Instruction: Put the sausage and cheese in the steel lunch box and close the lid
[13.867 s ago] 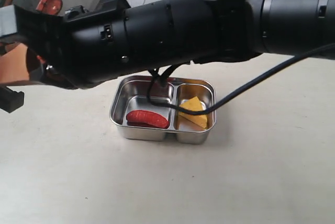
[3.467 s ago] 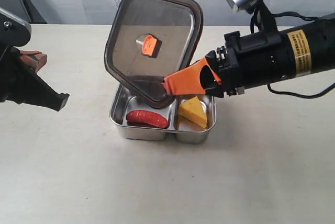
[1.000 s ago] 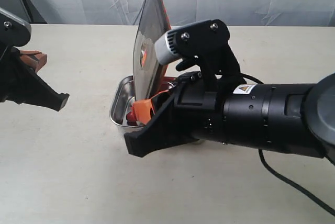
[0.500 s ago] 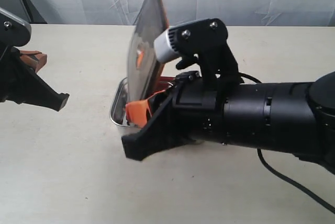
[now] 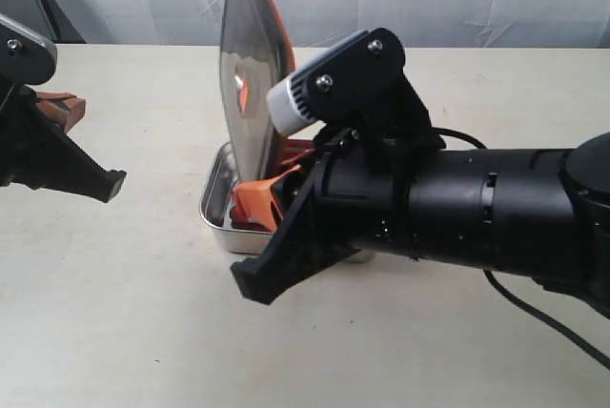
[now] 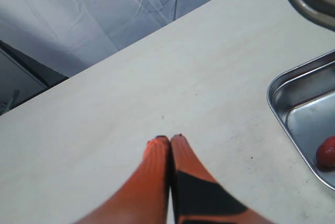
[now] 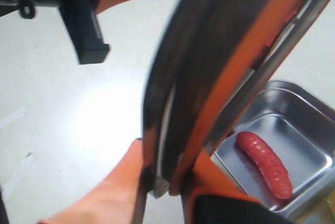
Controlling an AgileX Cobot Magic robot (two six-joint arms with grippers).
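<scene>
Red glossy sausage (image 7: 264,162); smoky lid (image 5: 246,55), orange underneath; silver lunch box (image 6: 298,103).

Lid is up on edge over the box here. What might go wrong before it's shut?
1. The right hand pinches the lid by one edge only while it stands almost upright; it may swing or slip out.
2. Its lower edge hangs by the lunch box rim on the sausage side; laid down from there it may land askew or shove the box.
3. The arm hides the cheese, so its clearance cannot be checked.
</scene>
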